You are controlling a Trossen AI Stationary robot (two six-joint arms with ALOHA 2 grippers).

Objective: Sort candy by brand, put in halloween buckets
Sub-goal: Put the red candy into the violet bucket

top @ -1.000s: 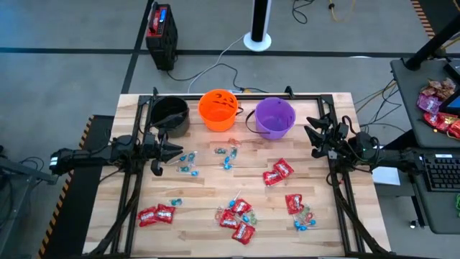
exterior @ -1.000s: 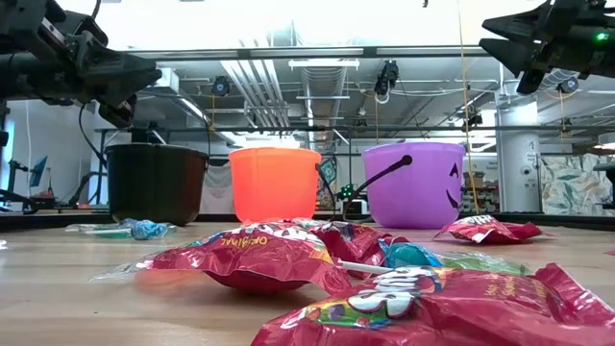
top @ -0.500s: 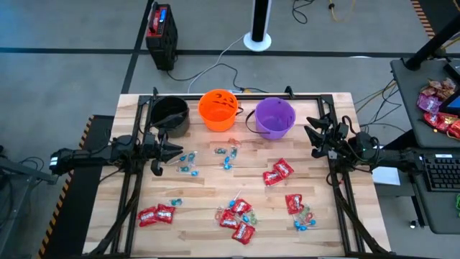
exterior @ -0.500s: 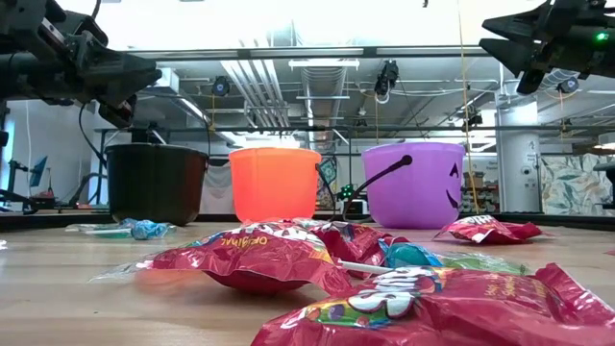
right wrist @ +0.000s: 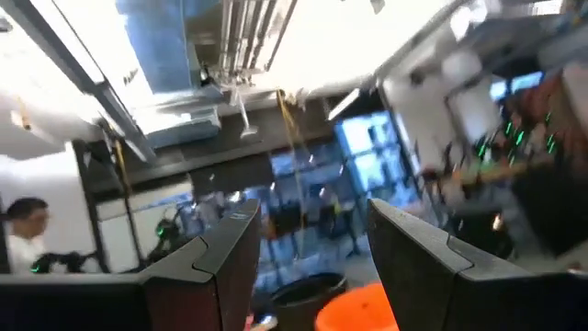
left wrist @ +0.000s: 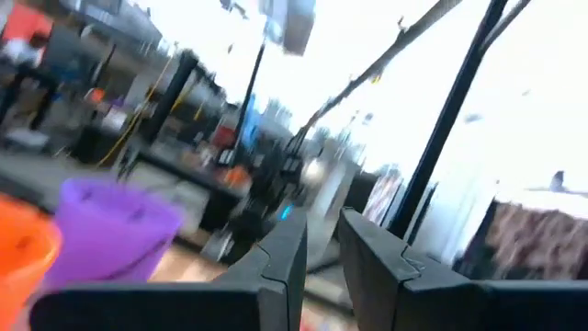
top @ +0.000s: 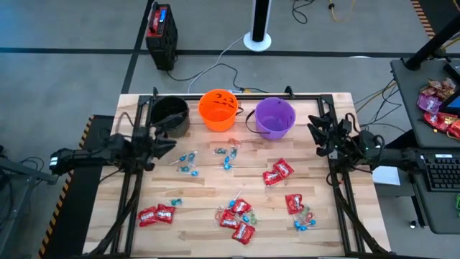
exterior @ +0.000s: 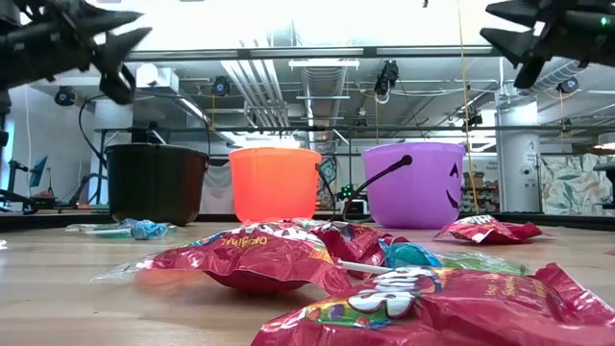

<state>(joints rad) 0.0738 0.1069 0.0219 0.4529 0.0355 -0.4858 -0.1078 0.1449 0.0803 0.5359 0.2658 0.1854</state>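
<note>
Low view alone shows the purple bucket's (exterior: 419,185) black face.

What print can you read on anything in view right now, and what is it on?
"ORIGINAL": on the red candy packet just behind the nearest one in the low view.
Large colourful brand lettering on the front red packet: cut off and blurred, not readable.
Purple bucket: a black face mark, no words.
Orange bucket: black pumpkin face, no words.
Blue candies and the other red packets: too small to read.
</note>
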